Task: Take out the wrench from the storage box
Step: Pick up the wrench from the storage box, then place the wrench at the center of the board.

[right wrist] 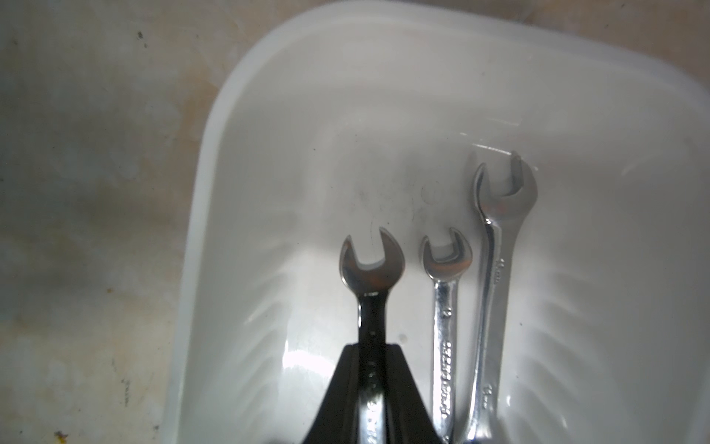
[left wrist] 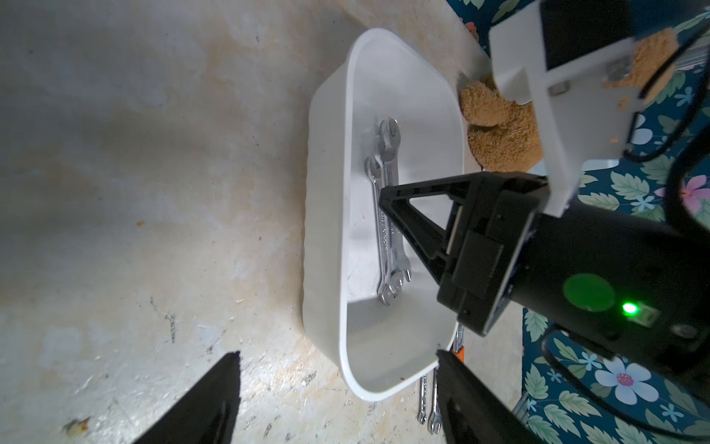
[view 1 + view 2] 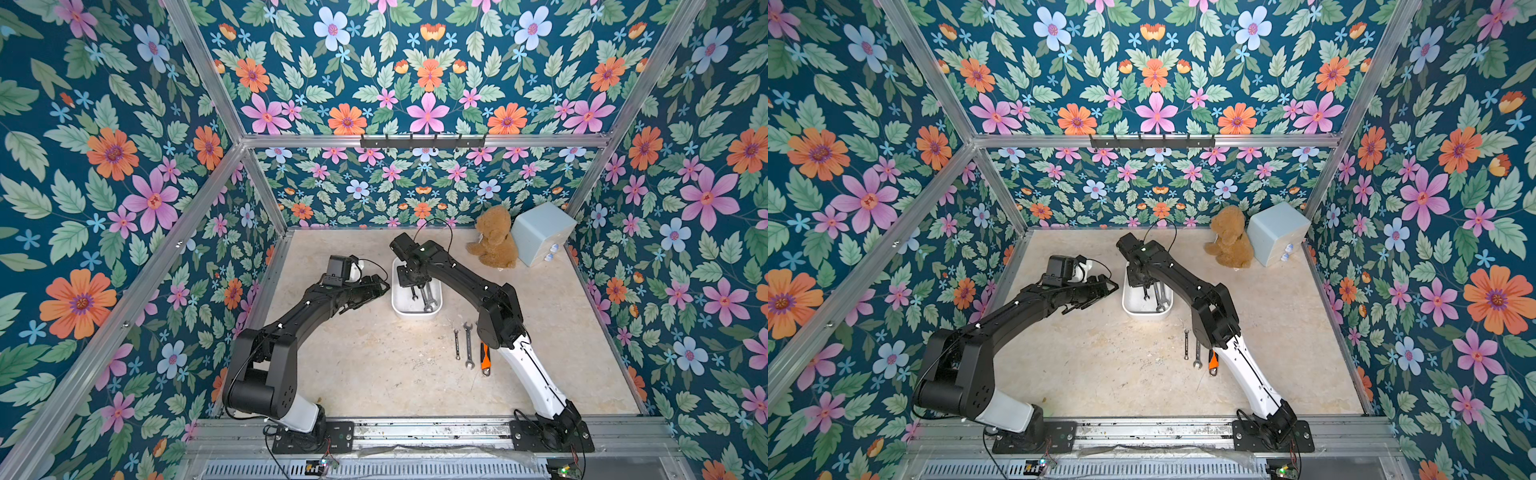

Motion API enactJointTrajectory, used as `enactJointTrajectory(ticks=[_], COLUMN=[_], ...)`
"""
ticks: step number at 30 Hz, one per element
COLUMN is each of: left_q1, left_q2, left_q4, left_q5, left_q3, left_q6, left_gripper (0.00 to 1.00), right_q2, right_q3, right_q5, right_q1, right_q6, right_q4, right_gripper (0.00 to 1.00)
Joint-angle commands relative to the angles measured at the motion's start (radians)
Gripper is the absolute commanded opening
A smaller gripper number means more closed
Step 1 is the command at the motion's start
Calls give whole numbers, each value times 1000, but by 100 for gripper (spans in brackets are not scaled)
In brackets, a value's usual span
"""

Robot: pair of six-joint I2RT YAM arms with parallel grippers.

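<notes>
right fingers (image 1: pixel 340 388) clamped on wrench (image 1: pixel 370 269) inside storage box (image 2: pixel 326 192) | two more wrenches (image 1: pixel 445 261) alongside | left fingers (image 2: pixel 207 403) apart nearby

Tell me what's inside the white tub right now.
Three wrenches: the gripped wrench in the right pincer, plus a short wrench and a long wrench lying side by side on the tub floor. The pincer hides the floor beneath it.
</notes>
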Motion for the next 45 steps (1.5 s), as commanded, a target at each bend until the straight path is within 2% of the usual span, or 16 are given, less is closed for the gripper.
enactJointTrajectory(ticks=[1, 6, 12, 23, 30, 38, 45], left_q1=[0, 0, 1, 0, 0, -1, -2], left_q2=[-6, -12, -13, -34, -27, -40, -49], left_q4=[7, 7, 8, 18, 29, 23, 23], left_q5=[1, 1, 0, 1, 16, -6, -15], left_q3=[-3, -6, -6, -16, -23, -27, -29], left_q6=[14, 14, 14, 7, -8, -4, -3], left_gripper=[83, 83, 83, 83, 83, 83, 83], right_q2=[-12, -80, -231, -572, -748, -848, -790], right_q3=[20, -26, -198, -709, -999, -1245, -1321], right_q5=[21, 39, 63, 107, 103, 54, -30], right_q1=[0, -1, -9, 3, 62, 137, 158], right_q6=[16, 22, 44, 147, 266, 414, 473], right_q4=[-37, -35, 18, 146, 230, 329, 435], right_gripper=[12, 12, 12, 12, 12, 12, 13])
